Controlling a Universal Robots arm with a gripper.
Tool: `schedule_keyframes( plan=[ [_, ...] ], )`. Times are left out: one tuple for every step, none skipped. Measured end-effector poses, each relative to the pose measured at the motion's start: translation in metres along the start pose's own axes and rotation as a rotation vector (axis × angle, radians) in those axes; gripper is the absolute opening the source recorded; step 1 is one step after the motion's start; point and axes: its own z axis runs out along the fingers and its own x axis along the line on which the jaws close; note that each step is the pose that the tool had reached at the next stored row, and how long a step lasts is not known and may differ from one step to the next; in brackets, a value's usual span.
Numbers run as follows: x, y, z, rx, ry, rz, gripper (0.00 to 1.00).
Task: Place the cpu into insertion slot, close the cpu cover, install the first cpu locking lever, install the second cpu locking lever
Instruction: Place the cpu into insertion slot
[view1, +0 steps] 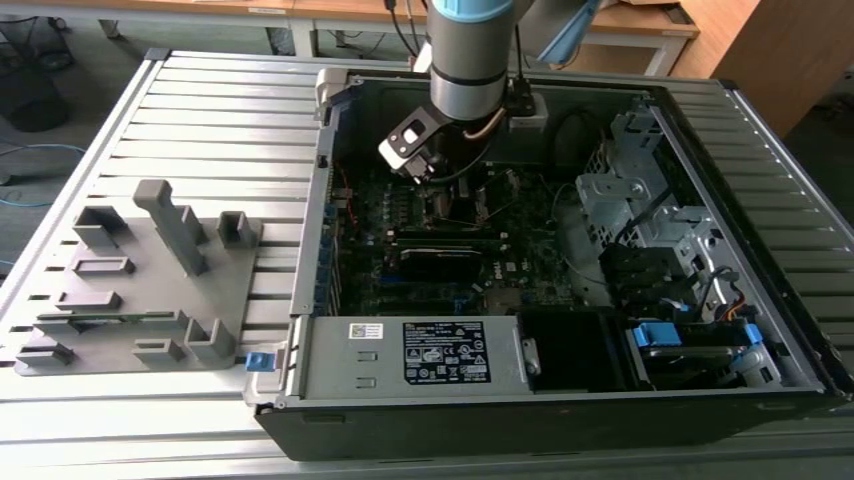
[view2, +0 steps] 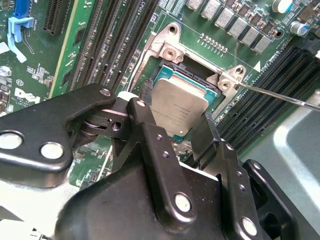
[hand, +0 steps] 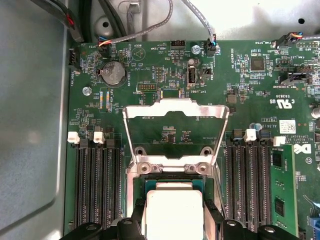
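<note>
Inside the open computer case (view1: 304, 300), over the motherboard (hand: 240, 100), the gripper (view2: 175, 125) is seen clamped on the cpu (view2: 181, 105), with a finger (view2: 150, 135) pressed against each of two opposite edges. The cpu is held silver side up directly over the insertion slot (view2: 186, 75); whether it is seated or just clear of it cannot be told. The cpu cover (hand: 175, 106) is swung up and open, hinged at one edge of the slot, with the board visible through its window. A thin locking lever (view2: 280, 96) is seen unlatched, angled away beside the slot. Memory slots (hand: 95, 185) run along both sides.
</note>
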Motion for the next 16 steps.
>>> schedule_keyframes(
  plan=[
    [0.0, 0.0, 0.0004, 0.0, 0.0, 0.0, 0.54],
    [-0.0001, -0.0001, 0.0006, 0.0003, -0.0003, 0.0, 0.54],
    [-0.0001, -0.0001, 0.001, 0.0002, -0.0002, 0.0, 0.54],
    [-0.0001, -0.0002, 0.0012, 0.0003, -0.0004, 0.0, 0.54],
    [-0.0001, -0.0002, 0.0012, 0.0004, -0.0005, 0.0, 0.54],
    [-0.0001, -0.0001, 0.0013, 0.0004, -0.0006, 0.0, 0.54],
    [-0.0001, -0.0002, 0.0013, 0.0004, -0.0006, 0.0, 0.54],
    [-0.0001, -0.0002, 0.0014, 0.0003, -0.0005, 0.0, 0.54],
    [-0.0001, -0.0001, 0.0014, 0.0003, -0.0004, 0.0, 0.54],
    [-0.0001, -0.0002, 0.0015, 0.0003, -0.0004, 0.0, 0.54],
    [-0.0001, -0.0002, 0.0018, 0.0003, -0.0004, 0.0, 0.54],
    [-0.0002, -0.0002, 0.0022, 0.0005, -0.0007, 0.0, 0.54],
    [-0.0002, -0.0003, 0.0025, 0.0008, -0.001, 0.0, 0.54],
    [-0.0003, -0.0004, 0.0027, 0.0008, -0.0011, 0.0, 0.54],
    [-0.0003, -0.0003, 0.0028, 0.0007, -0.0011, 0.0, 0.54],
    [-0.0002, -0.0003, 0.003, 0.0006, -0.0009, 0.0, 0.54]
  ],
)
